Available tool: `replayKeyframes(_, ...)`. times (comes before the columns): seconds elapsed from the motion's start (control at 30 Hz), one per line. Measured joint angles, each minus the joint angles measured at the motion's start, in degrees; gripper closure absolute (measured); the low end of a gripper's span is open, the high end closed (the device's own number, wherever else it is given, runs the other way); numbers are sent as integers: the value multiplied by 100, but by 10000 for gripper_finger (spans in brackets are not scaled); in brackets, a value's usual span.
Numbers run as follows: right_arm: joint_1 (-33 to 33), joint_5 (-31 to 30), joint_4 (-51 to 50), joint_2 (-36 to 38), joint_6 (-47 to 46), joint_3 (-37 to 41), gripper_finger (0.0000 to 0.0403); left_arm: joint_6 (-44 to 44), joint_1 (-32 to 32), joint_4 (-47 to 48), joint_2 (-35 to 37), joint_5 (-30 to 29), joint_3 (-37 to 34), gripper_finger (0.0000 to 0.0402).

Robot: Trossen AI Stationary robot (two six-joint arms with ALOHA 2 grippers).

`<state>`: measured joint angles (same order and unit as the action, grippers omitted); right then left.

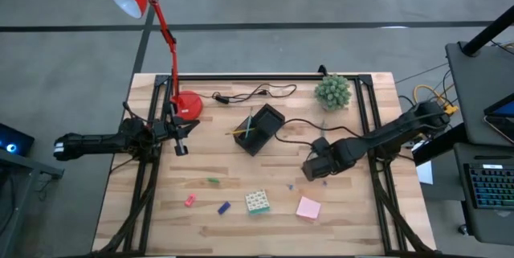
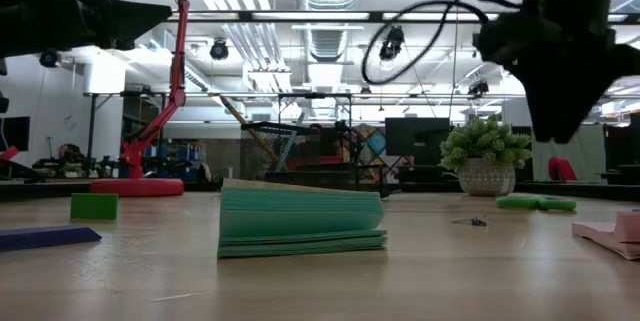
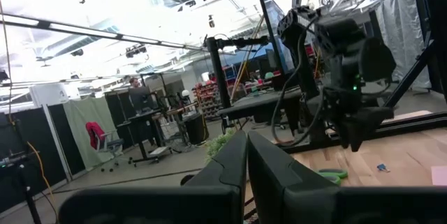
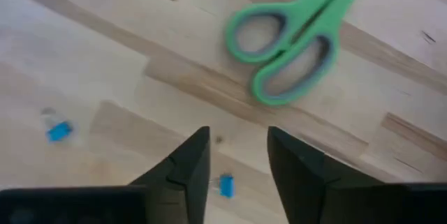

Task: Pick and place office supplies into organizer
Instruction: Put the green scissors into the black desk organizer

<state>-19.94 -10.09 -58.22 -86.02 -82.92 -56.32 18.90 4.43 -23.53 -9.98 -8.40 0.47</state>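
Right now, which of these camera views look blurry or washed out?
Right wrist view: the green-handled scissors are motion-blurred. Low view: the green-white block is soft up close, ceiling lights glaring. Left wrist view: background overexposed. High view: evenly lit and clear.

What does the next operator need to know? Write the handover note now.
Right gripper: open, empty, over the table by the green scissors.
Left gripper: shut, empty, parked beside the red lamp base.
Done: pencil and teal pen are in the organizer.
Left: scissors, pink pad, patterned block, red piece, blue piece, green piece.
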Motion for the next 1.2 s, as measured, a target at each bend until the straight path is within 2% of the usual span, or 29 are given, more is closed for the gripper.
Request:
replayKeyframes(0.27, -2, -35, 0, 0, -394, 377, 234, 0, 0, 0, 0, 2, -1, 402)
replayKeyframes(0.47, 60, -182, -2, 0, -1220, 728, 246, 0, 0, 0, 0, 0, 0, 402)
replayKeyframes(0.7, 145, -264, 35, 0, -1539, 1081, 262, 0, 0, 0, 0, 1, 0, 402)
replayKeyframes(1.07, 199, -1162, 411, -29, -2088, 1162, 268, 0, 0, -1, 0, 1, -1, 402)
replayKeyframes(1.2, 203, -1264, 450, -46, -1925, 1170, 262, 0, 0, 3, 0, 0, 0, 402)
